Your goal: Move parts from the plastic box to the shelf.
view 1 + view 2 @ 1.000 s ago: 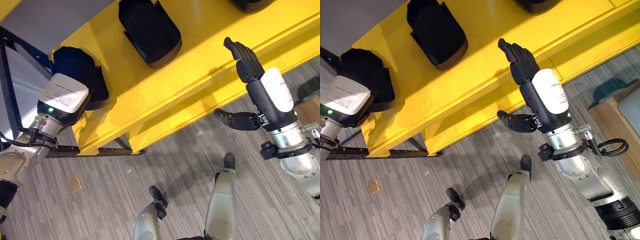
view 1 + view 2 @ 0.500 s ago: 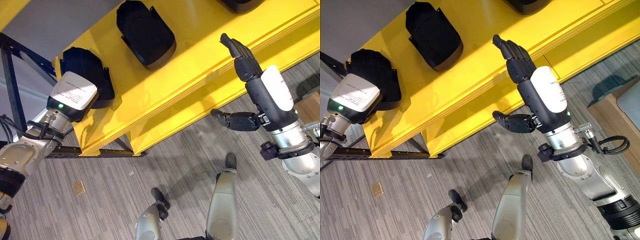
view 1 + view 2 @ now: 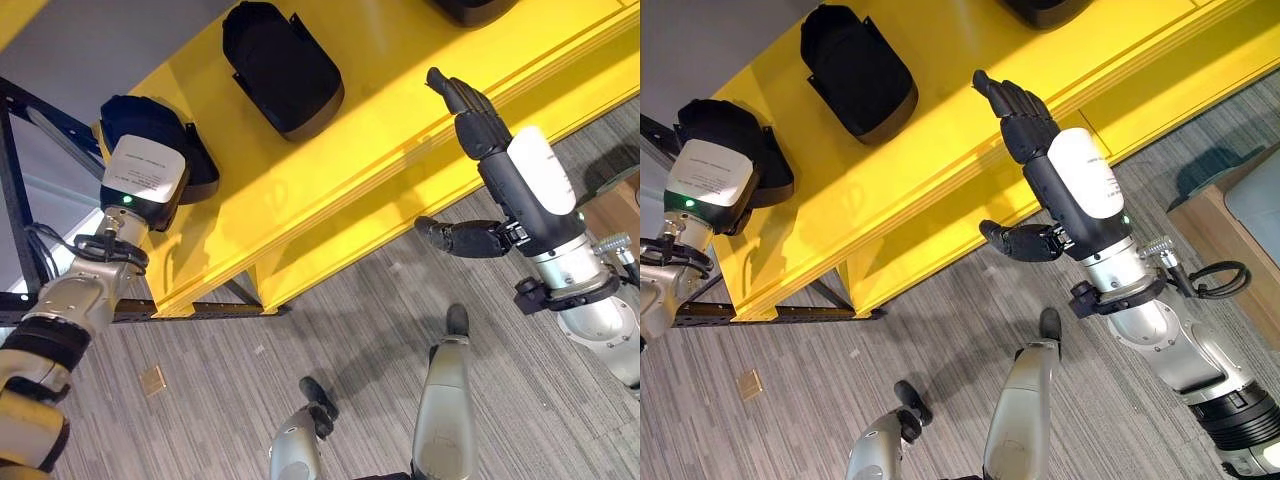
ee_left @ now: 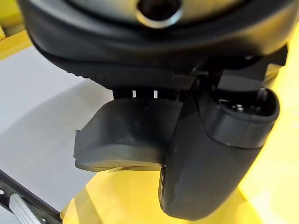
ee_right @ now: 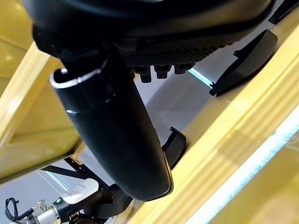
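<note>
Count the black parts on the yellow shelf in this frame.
3. One lies at the shelf's left end under the left hand; one sits further along the shelf; a third is cut off by the top edge. More may lie out of view.

Three black parts sit on one yellow shelf: the first part lies mid-board, a second part rests at the near-left end under the robot's left hand, and a third part just peeks in at the top edge. Two robot hands are up there too, the right hand stretched over the board's front edge with fingers straight. Down on the grey carpet lies one small tan square. At the far right, one wooden piece of furniture edges in.
</note>
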Tool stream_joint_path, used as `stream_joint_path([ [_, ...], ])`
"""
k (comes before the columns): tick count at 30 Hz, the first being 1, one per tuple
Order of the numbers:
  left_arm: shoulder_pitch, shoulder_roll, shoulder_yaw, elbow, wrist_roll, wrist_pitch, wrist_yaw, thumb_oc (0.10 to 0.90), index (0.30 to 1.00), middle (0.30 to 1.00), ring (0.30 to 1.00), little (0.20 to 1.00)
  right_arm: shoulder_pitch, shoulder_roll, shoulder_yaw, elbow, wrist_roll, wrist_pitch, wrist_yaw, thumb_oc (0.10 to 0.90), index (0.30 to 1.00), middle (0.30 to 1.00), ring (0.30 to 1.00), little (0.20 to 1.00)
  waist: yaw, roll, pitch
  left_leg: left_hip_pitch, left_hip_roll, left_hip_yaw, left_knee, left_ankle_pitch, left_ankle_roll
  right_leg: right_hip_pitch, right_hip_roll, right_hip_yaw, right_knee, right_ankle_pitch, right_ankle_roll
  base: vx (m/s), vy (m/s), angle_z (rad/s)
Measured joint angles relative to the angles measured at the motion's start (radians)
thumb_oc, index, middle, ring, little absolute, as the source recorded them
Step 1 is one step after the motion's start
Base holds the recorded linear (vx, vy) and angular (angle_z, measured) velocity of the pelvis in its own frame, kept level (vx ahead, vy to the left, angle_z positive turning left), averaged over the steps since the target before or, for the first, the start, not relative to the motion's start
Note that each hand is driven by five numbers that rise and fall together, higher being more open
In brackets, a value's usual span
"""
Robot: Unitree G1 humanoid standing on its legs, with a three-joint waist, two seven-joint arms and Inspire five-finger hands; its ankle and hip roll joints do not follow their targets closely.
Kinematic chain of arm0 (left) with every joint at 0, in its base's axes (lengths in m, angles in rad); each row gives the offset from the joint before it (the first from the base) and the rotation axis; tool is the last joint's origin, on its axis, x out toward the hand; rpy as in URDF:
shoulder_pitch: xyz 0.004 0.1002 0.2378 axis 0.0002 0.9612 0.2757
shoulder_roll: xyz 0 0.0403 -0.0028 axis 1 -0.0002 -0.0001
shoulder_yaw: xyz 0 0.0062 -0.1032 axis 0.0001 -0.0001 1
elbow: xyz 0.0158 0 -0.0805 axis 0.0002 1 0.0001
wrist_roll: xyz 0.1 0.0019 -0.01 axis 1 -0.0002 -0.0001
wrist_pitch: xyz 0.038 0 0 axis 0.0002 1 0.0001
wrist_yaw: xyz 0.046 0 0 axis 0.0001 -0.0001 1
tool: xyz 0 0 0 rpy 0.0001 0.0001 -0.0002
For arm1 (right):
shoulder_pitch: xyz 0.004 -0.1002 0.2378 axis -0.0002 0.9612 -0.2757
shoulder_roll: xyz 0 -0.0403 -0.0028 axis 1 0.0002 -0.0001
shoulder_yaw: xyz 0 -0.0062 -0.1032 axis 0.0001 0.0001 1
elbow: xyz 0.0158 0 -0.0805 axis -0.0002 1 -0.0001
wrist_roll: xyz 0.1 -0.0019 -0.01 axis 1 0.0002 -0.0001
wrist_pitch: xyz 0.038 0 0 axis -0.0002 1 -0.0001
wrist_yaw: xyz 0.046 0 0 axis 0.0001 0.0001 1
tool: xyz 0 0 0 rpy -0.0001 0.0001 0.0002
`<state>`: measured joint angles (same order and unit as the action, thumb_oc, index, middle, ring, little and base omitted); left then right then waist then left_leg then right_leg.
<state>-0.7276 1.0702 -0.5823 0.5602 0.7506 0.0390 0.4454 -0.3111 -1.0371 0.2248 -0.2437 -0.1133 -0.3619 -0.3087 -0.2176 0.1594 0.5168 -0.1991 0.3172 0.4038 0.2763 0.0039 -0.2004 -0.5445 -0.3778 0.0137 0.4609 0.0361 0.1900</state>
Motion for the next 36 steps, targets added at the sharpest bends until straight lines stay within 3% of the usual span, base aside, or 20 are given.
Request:
stream_joint_path([
  [4,-0.008,-0.013,0.002,0.017,0.000,0.032,0.001,0.400,0.300,0.300,0.300,0.300,-0.004,0.000,-0.001,0.000,0.000,0.005,0.008,0.900,1.000,1.000,1.000,1.000,-0.003,-0.007,0.005,-0.031,0.029,-0.010,0.056,-0.032,-0.002,-0.013,0.019,-0.001,0.015,-0.004,-0.004,0.00,-0.005,-0.06],
  [8,-0.049,-0.026,0.040,0.054,0.002,0.073,0.016,0.400,0.300,0.300,0.300,0.300,-0.007,0.002,-0.001,-0.001,-0.001,0.009,0.008,0.900,1.000,1.000,1.000,1.000,0.002,-0.045,0.015,-0.147,0.085,-0.070,0.226,-0.110,-0.013,-0.081,0.047,0.002,0.096,-0.034,-0.017,0.01,-0.032,-0.04],
  [11,-0.063,-0.026,0.039,0.065,0.003,0.072,0.036,0.400,0.300,0.300,0.300,0.300,-0.011,0.012,0.000,-0.001,0.000,0.012,0.002,0.900,1.000,1.000,1.000,1.000,0.004,-0.073,0.017,-0.185,0.100,-0.093,0.295,-0.145,-0.007,-0.092,0.052,0.005,0.117,-0.038,-0.013,0.00,0.000,0.00],
  [18,-0.080,-0.024,0.040,0.075,0.003,0.065,0.068,0.400,0.300,0.300,0.300,0.300,-0.011,0.021,0.007,-0.001,0.000,0.017,-0.008,0.900,1.000,1.000,1.000,1.000,0.010,-0.078,0.018,-0.226,0.103,-0.109,0.336,-0.173,-0.004,-0.102,0.051,0.007,0.096,-0.022,-0.007,0.00,-0.001,0.00],
  [19,-0.082,-0.021,0.040,0.075,0.003,0.061,0.068,0.518,0.465,0.465,0.465,0.465,-0.011,0.021,0.010,-0.001,0.000,0.018,-0.012,0.900,1.000,1.000,1.000,1.000,0.011,-0.078,0.018,-0.225,0.103,-0.109,0.334,-0.172,-0.004,-0.102,0.051,0.006,0.095,-0.021,-0.005,0.00,0.000,0.00],
  [20,-0.082,-0.020,0.040,0.075,0.003,0.059,0.068,0.518,0.465,0.465,0.465,0.465,-0.011,0.021,0.010,-0.001,0.000,0.018,-0.013,0.900,1.000,1.000,1.000,1.000,0.011,-0.078,0.018,-0.225,0.103,-0.109,0.334,-0.172,-0.004,-0.102,0.051,0.006,0.095,-0.019,-0.002,0.00,0.000,0.00],
  [21,-0.083,-0.013,0.040,0.077,0.003,0.045,0.067,0.900,1.000,1.000,1.000,1.000,-0.011,0.021,0.010,-0.001,0.000,0.018,-0.019,0.900,1.000,1.000,1.000,1.000,0.011,-0.078,0.018,-0.224,0.102,-0.108,0.332,-0.172,-0.005,-0.102,0.051,0.006,0.095,-0.019,-0.001,0.00,0.000,0.00],
  [33,-0.034,0.015,0.084,0.059,-0.042,-0.084,0.018,0.900,1.000,1.000,1.000,1.000,-0.010,0.021,0.012,-0.002,0.000,0.019,-0.028,0.900,1.000,1.000,1.000,1.000,0.027,-0.077,0.018,-0.201,0.101,-0.106,0.323,-0.171,-0.006,-0.079,0.051,0.003,0.083,-0.018,-0.002,0.00,0.001,0.00],
  [36,-0.003,0.064,0.096,0.011,-0.050,-0.133,-0.016,0.900,1.000,1.000,1.000,1.000,-0.001,-0.005,0.011,-0.017,0.001,0.020,-0.028,0.900,1.000,1.000,1.000,1.000,0.027,-0.076,0.018,-0.198,0.097,-0.099,0.313,-0.168,-0.005,-0.074,0.050,0.003,0.065,-0.005,0.001,-0.01,0.004,0.00],
])
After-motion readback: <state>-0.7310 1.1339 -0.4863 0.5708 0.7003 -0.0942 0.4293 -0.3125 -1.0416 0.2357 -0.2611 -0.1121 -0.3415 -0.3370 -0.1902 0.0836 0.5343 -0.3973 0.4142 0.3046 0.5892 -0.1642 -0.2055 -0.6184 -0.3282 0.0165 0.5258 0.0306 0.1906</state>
